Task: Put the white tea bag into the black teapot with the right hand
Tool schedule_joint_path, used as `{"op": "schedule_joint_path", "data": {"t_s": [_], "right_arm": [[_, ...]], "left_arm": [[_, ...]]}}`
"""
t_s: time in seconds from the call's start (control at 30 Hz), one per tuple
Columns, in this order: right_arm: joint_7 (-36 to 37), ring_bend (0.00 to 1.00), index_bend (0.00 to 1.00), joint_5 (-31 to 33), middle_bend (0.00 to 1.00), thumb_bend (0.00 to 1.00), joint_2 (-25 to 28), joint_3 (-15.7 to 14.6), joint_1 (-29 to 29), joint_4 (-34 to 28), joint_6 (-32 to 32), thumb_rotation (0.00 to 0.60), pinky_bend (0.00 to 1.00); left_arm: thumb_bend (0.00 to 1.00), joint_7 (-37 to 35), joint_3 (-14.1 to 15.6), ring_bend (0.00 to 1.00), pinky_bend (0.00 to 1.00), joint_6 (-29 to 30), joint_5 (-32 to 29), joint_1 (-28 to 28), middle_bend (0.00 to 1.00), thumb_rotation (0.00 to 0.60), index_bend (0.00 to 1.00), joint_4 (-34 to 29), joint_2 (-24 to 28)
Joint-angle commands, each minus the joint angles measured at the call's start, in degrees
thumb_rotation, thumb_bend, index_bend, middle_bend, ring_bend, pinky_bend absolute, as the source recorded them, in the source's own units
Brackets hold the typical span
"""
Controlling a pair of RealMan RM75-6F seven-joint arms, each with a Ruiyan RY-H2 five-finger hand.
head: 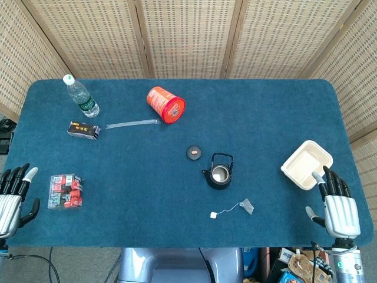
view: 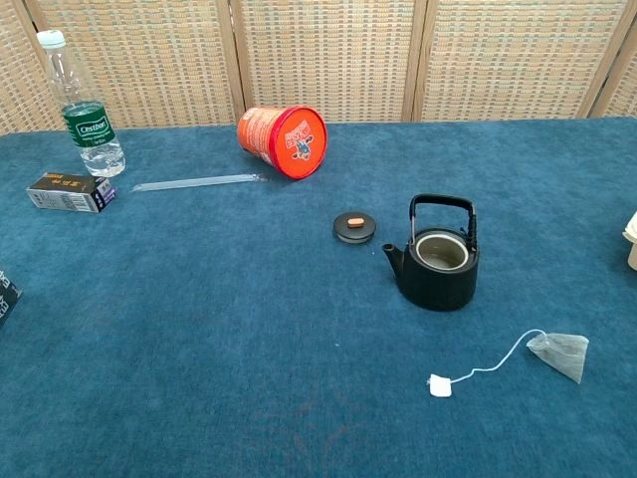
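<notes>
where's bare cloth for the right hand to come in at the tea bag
Open cloth lies between the right robot hand and the tea bag, below the white takeout box. The crowded side is above the bag: the black teapot and its lid.

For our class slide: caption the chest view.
Open black teapot beside its lid; white tea bag lies nearby on blue table.

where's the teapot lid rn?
Off the pot: the lid lies flat on the table, just left of and behind the teapot in the chest view, mid-table in the head view.
</notes>
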Motion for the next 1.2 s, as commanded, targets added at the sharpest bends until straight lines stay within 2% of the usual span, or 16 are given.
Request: {"op": "schedule_joint_path", "data": {"t_s": [0.03, 0.43, 0.63, 0.8, 1.03, 1.2], "right_arm": [[0.1, 0.00, 0.04, 0.1, 0.07, 0.36, 0.0, 0.0, 0.0, 0.1, -0.2, 0.600, 0.18], [1.4, 0.00, 0.04, -0.8, 0.09, 0.36, 0.0, 0.2, 0.0, 0.7, 0.3, 0.600, 0.18], [4.0, 0.02, 0.07, -2.9, 0.13, 0.36, 0.1, 0.2, 0.0, 1.2, 1.2, 0.600, 0.18], [7.3, 0.10, 0.13, -6.7, 0.20, 0.36, 0.7, 0.0, 0.6, 1.2, 2.3, 0.600, 0.21], [12.1, 0.28, 0.20, -11.5, 0.35, 0.36, 3.7, -1.0, 3.1, -2.3, -0.2, 0.600, 0.40], [12.9, 0.40, 0.22, -14.5, 0.44, 0.36, 5.9, -1.4, 6.9, -5.7, -5.2, 0.600, 0.51]], "left_arm": [[0.51, 0.1, 0.0, 0.00, 0.00, -0.2, 0.1, -0.1, 0.00, 0.600, 0.00, 0.0, -0.1], [0.51, 0.8, -0.4, 0.00, 0.00, -0.1, -0.3, -0.3, 0.00, 0.600, 0.00, -0.3, 0.0], [0.51, 1.5, -1.0, 0.00, 0.00, 0.1, -1.0, -0.4, 0.00, 0.600, 0.00, -0.4, 0.5], [0.51, 1.8, -1.3, 0.00, 0.00, 0.2, -1.3, -0.4, 0.00, 0.600, 0.00, -0.6, 0.9], [0.51, 2.4, -2.0, 0.00, 0.00, 0.4, -1.7, -0.7, 0.00, 0.600, 0.00, -0.5, 1.5], [0.51, 2.8, -2.3, 0.00, 0.00, 0.1, -1.6, -1.1, 0.00, 0.600, 0.00, -0.9, 1.9]]}}
